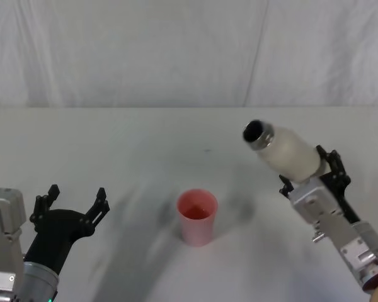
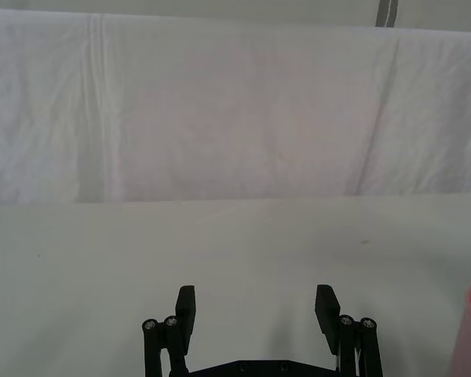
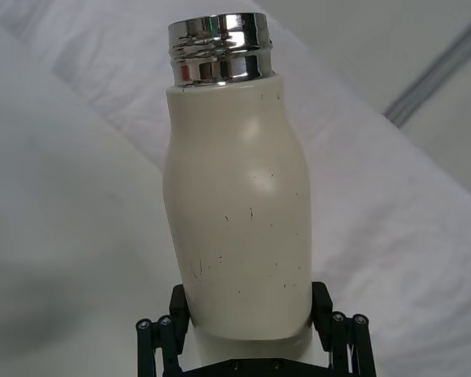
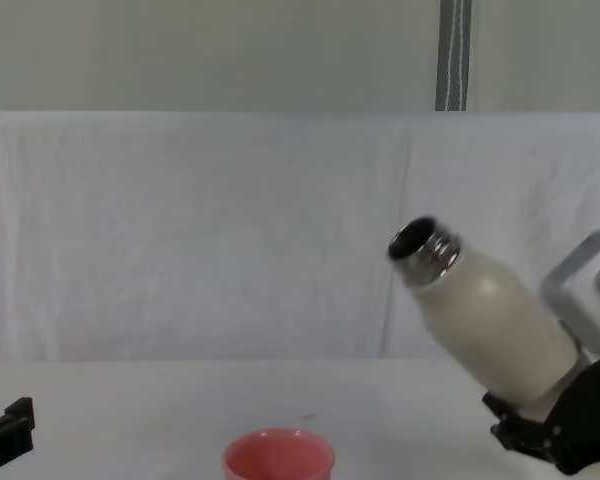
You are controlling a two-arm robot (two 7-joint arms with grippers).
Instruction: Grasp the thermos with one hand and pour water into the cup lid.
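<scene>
Two grippers are mine to run. At right of the head view, my right gripper (image 1: 312, 173) clamps the thermos (image 1: 291, 153) low on its body, tilted, its open steel neck aiming up-left, clear of the table. That matte shell looks rigid and probably heavy with water; a low grip seems sound. The cup lid (image 1: 197, 216) stands at lower centre, apparently light and tippable. My left gripper (image 1: 71, 205) idles lower left, fingers spread wide.

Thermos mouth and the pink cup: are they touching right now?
Apart. The chest view shows the thermos tilted in the right tool, its steel mouth held well above and to the right of the cup, with bare backdrop between them.
</scene>
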